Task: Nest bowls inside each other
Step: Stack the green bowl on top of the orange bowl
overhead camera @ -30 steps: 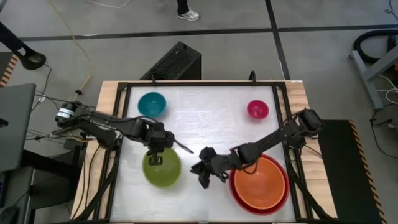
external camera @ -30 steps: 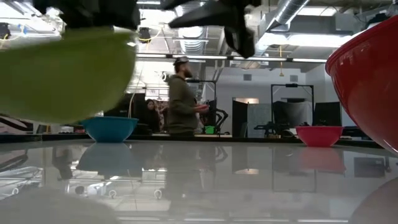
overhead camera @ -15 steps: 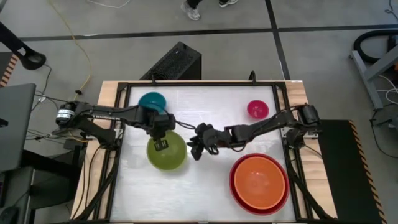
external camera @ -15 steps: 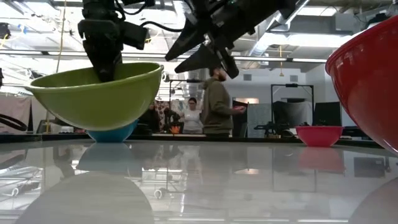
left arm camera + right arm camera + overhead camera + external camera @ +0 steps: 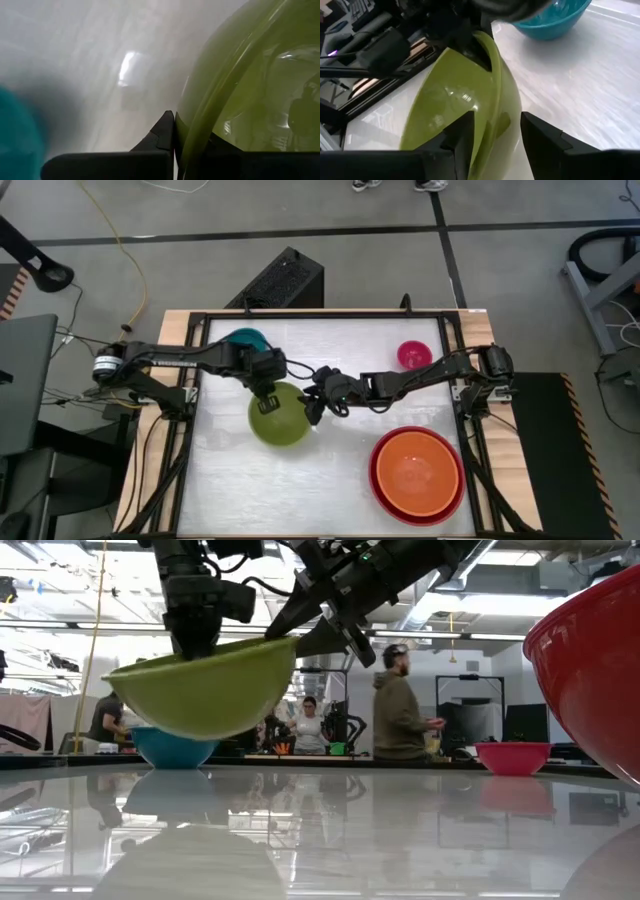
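Note:
The lime green bowl (image 5: pixel 281 417) hangs above the table's middle, with my left gripper (image 5: pixel 266 391) shut on its rim. My right gripper (image 5: pixel 495 125) is open at the bowl's right side. One finger stands inside the rim and one outside; whether they touch it does not show. Behind my left arm, partly hidden, the teal bowl (image 5: pixel 245 337) stands at the far left. The pink bowl (image 5: pixel 413 356) is on the table at the far right. The orange bowl (image 5: pixel 416 470) sits inside the red bowl (image 5: pixel 375 485) at the near right. My left gripper holds the green bowl by its rim (image 5: pixel 186 131) on the bowl's far left side, one finger (image 5: pixel 164 131) outside the wall and the other inside. The fingers come steeply from above. The bowl hangs clear of the table, tilted, its right side higher (image 5: pixel 285 645).
A black frame rail (image 5: pixel 195 380) runs around the white tabletop. The middle and near left of the table are bare (image 5: pixel 260 490). People stand in the room beyond the far edge (image 5: pixel 398 705).
My left gripper has carried the green bowl from the near left toward the table's middle and far edge; the bowl stays off the table and has tipped, its right side now higher. My right gripper has swung away from the orange bowl, toward the far edge, up to the green bowl's right rim.

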Controlling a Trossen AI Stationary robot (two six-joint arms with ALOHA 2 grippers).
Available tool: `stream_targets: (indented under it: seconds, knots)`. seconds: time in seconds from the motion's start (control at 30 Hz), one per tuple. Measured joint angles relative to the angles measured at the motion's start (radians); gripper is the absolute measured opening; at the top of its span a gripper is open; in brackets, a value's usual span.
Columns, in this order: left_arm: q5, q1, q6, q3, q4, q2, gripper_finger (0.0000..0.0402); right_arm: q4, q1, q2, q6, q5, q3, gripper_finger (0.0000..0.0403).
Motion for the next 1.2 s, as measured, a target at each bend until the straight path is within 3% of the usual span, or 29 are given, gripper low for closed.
stream_targets:
  seconds: [0.2, 0.5, 0.73, 0.9, 1.03, 1.2]
  knots:
    - [0.01, 0.004, 0.016, 0.052, -0.005, 0.048, 0.0, -0.057, 0.0, 0.0, 0.029, 0.02, 0.0, 0.0153]
    - [-0.014, 0.004, 0.0, 0.14, -0.027, 0.097, 0.0006, -0.163, -0.014, -0.002, 0.076, 0.029, 0.002, 0.002]
    - [-0.095, 0.0, 0.147, 0.15, -0.051, 0.078, 0.0072, -0.235, -0.026, -0.028, 0.069, -0.003, 0.002, 0.0019]
    - [-0.083, 0.001, 0.19, 0.149, -0.054, -0.005, 0.0116, -0.374, -0.03, -0.101, 0.088, -0.029, 0.002, 0.0019]
    - [-0.125, 0.006, 0.207, 0.133, -0.086, -0.112, 0.013, -0.538, -0.009, -0.176, 0.109, -0.063, -0.005, 0.0019]
    - [-0.106, -0.005, 0.163, 0.008, 0.039, -0.267, 0.0132, -0.708, 0.053, -0.327, 0.194, -0.045, -0.001, 0.0019]
